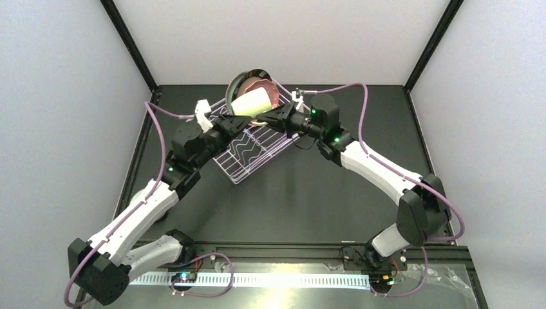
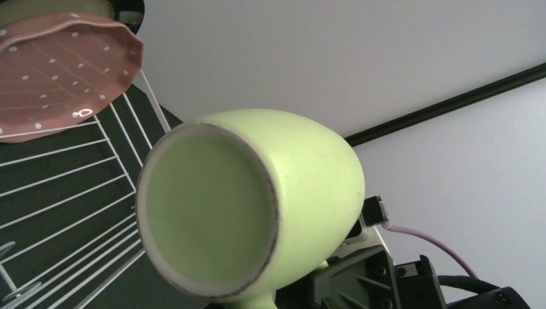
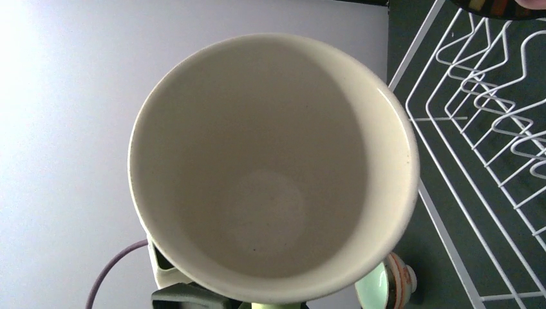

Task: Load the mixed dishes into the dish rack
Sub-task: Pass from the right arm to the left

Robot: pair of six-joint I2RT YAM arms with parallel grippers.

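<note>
Top view: left gripper [image 1: 232, 116] and right gripper [image 1: 264, 116] meet at the pale green mug [image 1: 252, 101]. Fingers too small to tell whether either one clamps it.

Left wrist view: mug base faces the camera, no fingers in sight, and the mug's lower edge is cut off at the bottom. Up and left of the mug, the pink speckled plate [image 2: 58, 71] is cut by the left edge.

Right wrist view: no fingers visible. Below the mug, a small bowl [image 3: 386, 286] is half hidden and cut off. Right of the mug, the dish rack [image 3: 476, 129] runs out of frame.
</note>
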